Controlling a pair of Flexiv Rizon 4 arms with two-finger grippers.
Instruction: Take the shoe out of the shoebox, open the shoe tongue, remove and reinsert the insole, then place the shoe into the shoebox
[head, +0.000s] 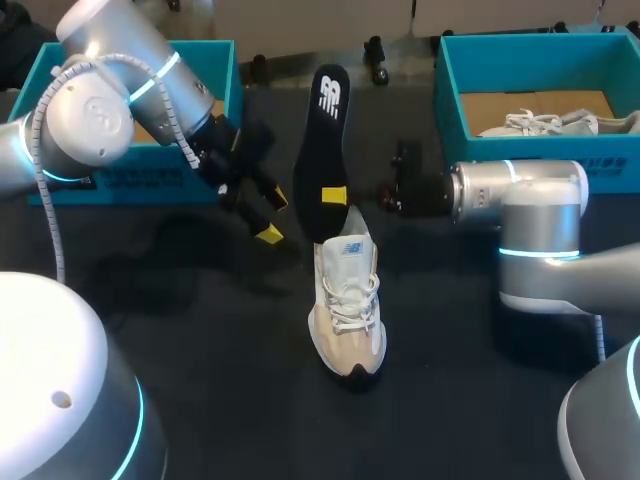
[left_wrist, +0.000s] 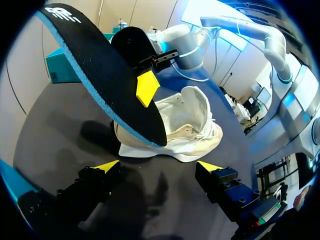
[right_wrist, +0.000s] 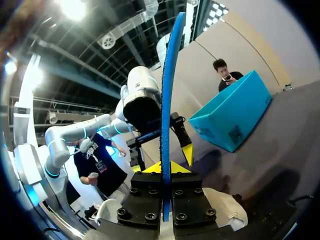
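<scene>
On the table (head: 180, 330) the shoe (head: 348, 310) stands on its sole, just ahead of the left pincer (left_wrist: 159, 167), which is spread wide and empty. It sits below the right pincer (right_wrist: 164, 168), which is clamped on the insole (head: 325, 140). With the insole's lower end at the shoe's mouth, reinsertion looks due: brace the heel with the left pincer and feed the insole toe-ward at a slant so it cannot fold.

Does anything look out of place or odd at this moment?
Nothing odd: the black, blue-edged insole is out of the white lace-up shoe, clamped on edge in the right gripper, as the task expects.
</scene>
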